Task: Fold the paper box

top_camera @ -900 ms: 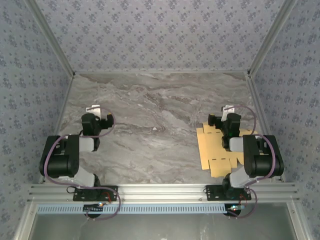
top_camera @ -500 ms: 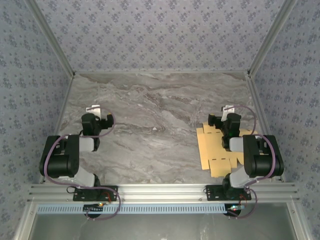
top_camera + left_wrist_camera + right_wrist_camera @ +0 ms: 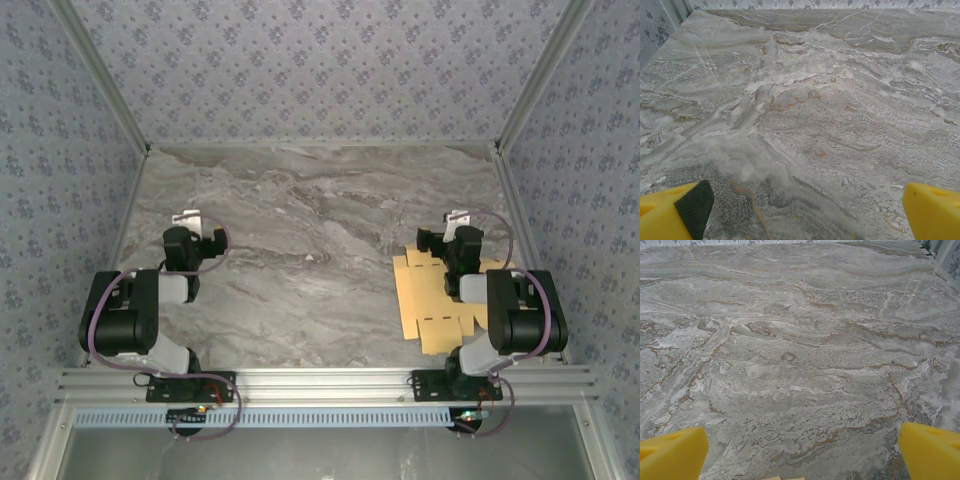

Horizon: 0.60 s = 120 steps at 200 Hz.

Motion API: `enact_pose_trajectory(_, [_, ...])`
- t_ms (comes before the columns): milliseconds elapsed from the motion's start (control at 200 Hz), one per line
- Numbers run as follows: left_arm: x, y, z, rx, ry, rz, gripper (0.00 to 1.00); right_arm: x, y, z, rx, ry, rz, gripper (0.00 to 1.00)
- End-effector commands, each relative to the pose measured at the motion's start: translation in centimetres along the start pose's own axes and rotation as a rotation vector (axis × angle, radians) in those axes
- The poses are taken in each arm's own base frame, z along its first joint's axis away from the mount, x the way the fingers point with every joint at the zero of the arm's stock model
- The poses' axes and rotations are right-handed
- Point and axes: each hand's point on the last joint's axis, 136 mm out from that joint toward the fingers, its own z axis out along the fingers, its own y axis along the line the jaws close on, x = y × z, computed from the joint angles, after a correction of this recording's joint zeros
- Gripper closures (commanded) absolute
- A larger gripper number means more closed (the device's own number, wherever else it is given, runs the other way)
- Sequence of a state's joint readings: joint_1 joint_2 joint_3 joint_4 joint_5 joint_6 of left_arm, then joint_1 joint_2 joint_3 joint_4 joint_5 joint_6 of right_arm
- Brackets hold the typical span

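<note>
Left wrist view: the left fingers (image 3: 670,212) are spread wide apart. Their yellow tips sit at 7 and 5 o'clock in the picture, and the one at 7 has a dark pad on its inner face. They hold nothing, and between them is only the grey marbled counter (image 3: 805,110).

From the right wrist, the right fingers (image 3: 671,454) are parted just as widely, with tips at 7 and 5 o'clock, and they too grip nothing. At 6 o'clock, on the picture's bottom edge between the tips, a thin tan sliver shows; it looks like the far edge of the paper box (image 3: 785,478).

From the top, the paper box (image 3: 425,300) is a flat, unfolded die-cut sheet with tabs and notches. It lies on the counter at about 4 o'clock, and the right arm (image 3: 515,310) above it hides part of it. The right fingers hover over the sheet's far edge. The left arm (image 3: 130,320) is folded at about 8 o'clock, well apart from the sheet. Patterned walls (image 3: 320,60) enclose the counter from 9 round to 3 o'clock, and a metal rail (image 3: 320,380) at 6 carries both bases.
</note>
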State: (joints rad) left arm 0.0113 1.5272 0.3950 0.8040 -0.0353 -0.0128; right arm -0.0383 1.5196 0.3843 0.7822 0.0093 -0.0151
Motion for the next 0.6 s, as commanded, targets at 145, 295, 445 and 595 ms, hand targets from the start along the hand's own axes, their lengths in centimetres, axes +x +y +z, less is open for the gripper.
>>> enact_pose_trajectory(145, [-0.83, 0.28, 0.34, -0.011, -0.014, -0.013, 0.01, -0.72, -0.20, 0.24, -0.008, -0.011, 0.007, 0.00])
enact_pose_trajectory(295, [-0.90, 0.21, 0.30, -0.011, -0.018, -0.009, 0.01, -0.71, -0.23, 0.25, -0.006, -0.010, 0.007, 0.00])
enact_pose_trajectory(445, [-0.87, 0.15, 0.36, -0.009, -0.013, -0.008, 0.01, -0.74, -0.21, 0.24, -0.002, -0.010, 0.003, 0.00])
enact_pose_trajectory(595, [-0.87, 0.19, 0.39, -0.006, -0.012, -0.010, 0.01, -0.78, -0.20, 0.32, -0.001, -0.007, 0.002, 0.00])
